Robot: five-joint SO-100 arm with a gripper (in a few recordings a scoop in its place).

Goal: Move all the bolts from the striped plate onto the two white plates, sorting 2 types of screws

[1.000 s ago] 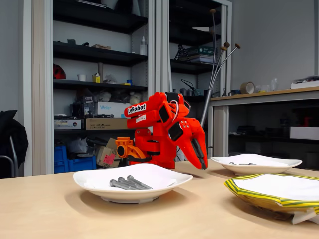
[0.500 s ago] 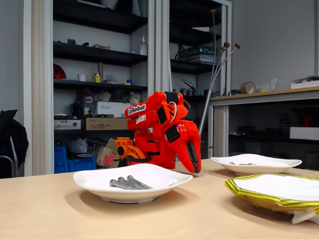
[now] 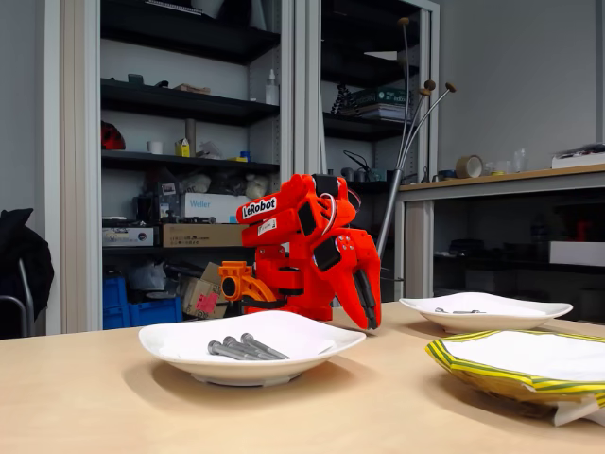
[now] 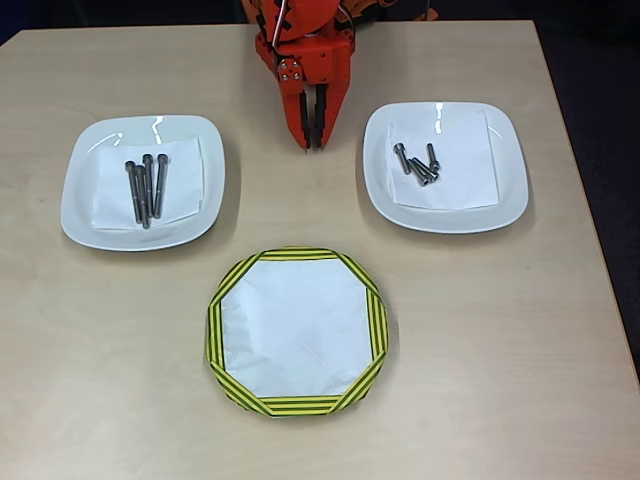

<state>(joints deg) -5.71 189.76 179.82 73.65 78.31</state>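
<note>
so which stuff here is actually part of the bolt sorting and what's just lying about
Part of the job:
- long slim grey metal bolts on the left plain white plate
- short stubby grey bolts on the right plain white plate
- yellow-rimmed, dark-striped plate, no bolts on it
- orange gripper

Lying about:
- roll of tape on the counter
- shelf clutter behind the table

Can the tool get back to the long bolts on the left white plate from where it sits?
Probably yes. The tool rests between the two white plates with bare table toward the left white plate, and the long bolts lie uncovered on their napkin. Reach itself can't be confirmed.
</note>
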